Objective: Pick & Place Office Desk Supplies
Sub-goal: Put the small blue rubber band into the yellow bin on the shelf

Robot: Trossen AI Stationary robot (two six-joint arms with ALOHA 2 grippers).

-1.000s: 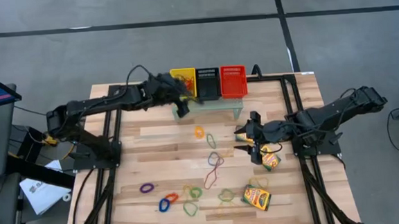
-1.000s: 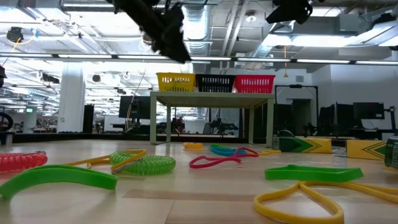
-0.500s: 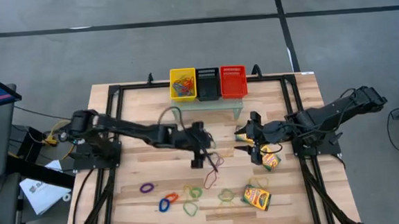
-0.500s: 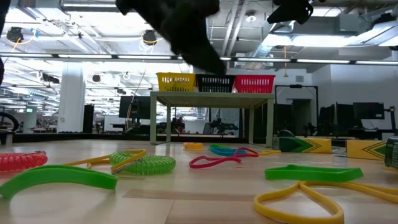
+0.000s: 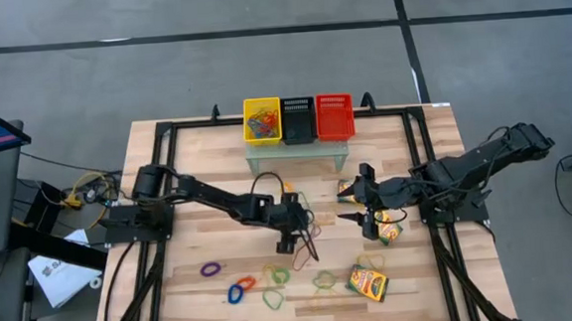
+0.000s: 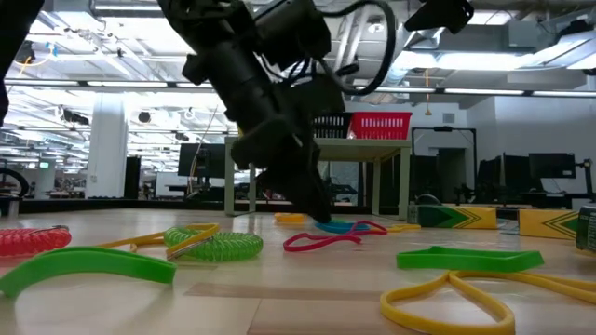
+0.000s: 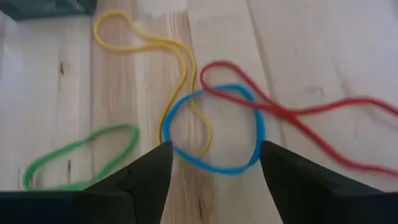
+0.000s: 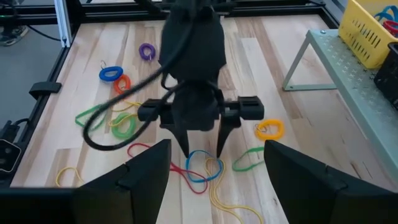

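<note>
The left gripper (image 5: 289, 242) hangs with jaws spread and empty over the blue rubber band (image 7: 214, 129) at mid-worktop, tangled with a red band (image 7: 292, 112) at its 3 o'clock. It looks featherlight and floppy; pinch one strand. The right gripper (image 5: 353, 204) waits, jaws open, empty.

A wooden table (image 5: 209, 200) carries scattered rubber bands (image 5: 273, 277), crayon boxes (image 5: 368, 283) and a small shelf (image 5: 295, 152).
</note>
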